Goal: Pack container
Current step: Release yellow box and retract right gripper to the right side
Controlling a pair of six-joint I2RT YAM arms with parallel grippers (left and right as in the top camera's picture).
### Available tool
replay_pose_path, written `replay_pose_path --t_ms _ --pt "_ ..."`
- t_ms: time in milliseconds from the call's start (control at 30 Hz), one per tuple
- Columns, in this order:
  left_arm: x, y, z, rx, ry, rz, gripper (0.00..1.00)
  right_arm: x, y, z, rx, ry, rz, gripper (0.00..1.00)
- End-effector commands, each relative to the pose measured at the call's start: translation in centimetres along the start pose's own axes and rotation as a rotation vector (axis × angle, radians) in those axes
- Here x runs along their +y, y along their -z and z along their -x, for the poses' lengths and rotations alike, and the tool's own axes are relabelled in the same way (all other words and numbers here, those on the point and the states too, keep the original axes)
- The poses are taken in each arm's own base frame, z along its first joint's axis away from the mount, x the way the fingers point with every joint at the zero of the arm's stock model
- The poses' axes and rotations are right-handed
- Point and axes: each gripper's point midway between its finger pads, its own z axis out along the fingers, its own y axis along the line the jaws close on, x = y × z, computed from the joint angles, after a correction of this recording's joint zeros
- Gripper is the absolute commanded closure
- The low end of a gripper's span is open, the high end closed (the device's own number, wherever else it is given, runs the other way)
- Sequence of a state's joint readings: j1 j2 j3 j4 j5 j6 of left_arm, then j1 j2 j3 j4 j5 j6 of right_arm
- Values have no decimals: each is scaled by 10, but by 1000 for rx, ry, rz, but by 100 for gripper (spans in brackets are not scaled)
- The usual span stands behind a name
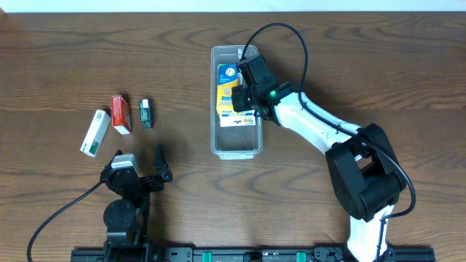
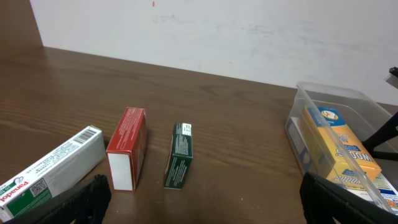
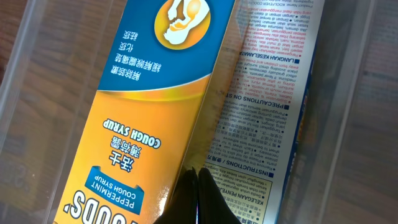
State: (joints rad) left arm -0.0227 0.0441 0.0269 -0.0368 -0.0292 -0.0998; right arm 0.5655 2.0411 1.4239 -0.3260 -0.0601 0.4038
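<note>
The clear container (image 1: 216,138) stands at mid-table and holds a yellow cough syrup box (image 3: 143,112) next to a white box printed with instructions (image 3: 267,93). My right gripper (image 3: 197,173) is shut with nothing between its fingers, and its tips rest at the seam between those two boxes. It reaches down into the container (image 3: 357,124) from above (image 1: 242,96). My left gripper (image 1: 138,173) stands wide open near the front left, holding nothing, its fingers (image 2: 81,202) low at the view's edges. The container (image 2: 297,127) shows at the right of the left wrist view.
Three small boxes lie on the wooden table left of the container: a white and green one (image 1: 95,132), a red one (image 1: 121,114) and a dark green one (image 1: 145,113). All three lie just ahead of my left gripper. A pale wall runs behind the table.
</note>
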Motion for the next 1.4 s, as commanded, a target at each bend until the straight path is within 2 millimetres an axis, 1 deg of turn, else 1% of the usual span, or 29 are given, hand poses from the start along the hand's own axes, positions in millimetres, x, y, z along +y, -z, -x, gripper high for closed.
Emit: replay_pose_path --t_ms 0,33,100,167,233,300,333,400,500,600,633,667,767,867,900,933,1000,1067,1100,1200,1367 --pt "4 -2 -19 56 -19 14 2 5 1 4 -1 17 21 98" --pt "4 -2 -19 56 -19 14 2 6 4 5 -5 17 23 96" --pt "4 -2 -19 56 -19 14 2 10 16 14 -33 19 34 84" --pt "4 -2 -19 56 -19 14 2 16 34 27 -75 26 51 80" --pt "4 -2 -19 56 -19 14 2 24 60 41 -125 40 70 77" --pt "4 -2 -19 56 -19 14 2 28 87 53 -169 48 75 73" --pt "4 -2 -19 56 -19 14 2 27 103 58 -195 46 64 71" --pt "4 -2 -19 56 -19 14 2 20 126 65 -231 38 27 68" --pt "4 -2 -19 56 -19 14 2 1 160 70 -258 10 -27 64" --pt "4 -2 -19 56 -19 14 2 -27 182 67 -242 -63 -71 61" --pt "4 -2 -19 56 -19 14 2 -40 188 65 -231 -103 -93 60" --pt "4 -2 -19 56 -19 14 2 -52 192 63 -221 -138 -114 57" --pt "4 -2 -19 56 -19 14 2 -97 203 52 -177 -250 -192 51" --pt "4 -2 -19 56 -19 14 2 -138 211 37 -120 -346 -256 36" --pt "4 -2 -19 56 -19 14 2 -157 216 28 -91 -404 -293 31" --pt "4 -2 -19 56 -19 14 2 -164 218 25 -81 -421 -305 28" --pt "4 -2 -19 56 -19 14 2 -185 225 14 -50 -474 -344 16" --pt "4 -2 -19 56 -19 14 2 -200 230 5 -28 -515 -368 5" --pt "4 -2 -19 56 -19 14 2 -206 233 2 -18 -533 -376 1" --pt "4 -2 -19 56 -19 14 2 -219 239 -10 15 -582 -396 1" --pt "4 -2 -19 56 -18 13 2 -225 243 -23 57 -617 -404 1"
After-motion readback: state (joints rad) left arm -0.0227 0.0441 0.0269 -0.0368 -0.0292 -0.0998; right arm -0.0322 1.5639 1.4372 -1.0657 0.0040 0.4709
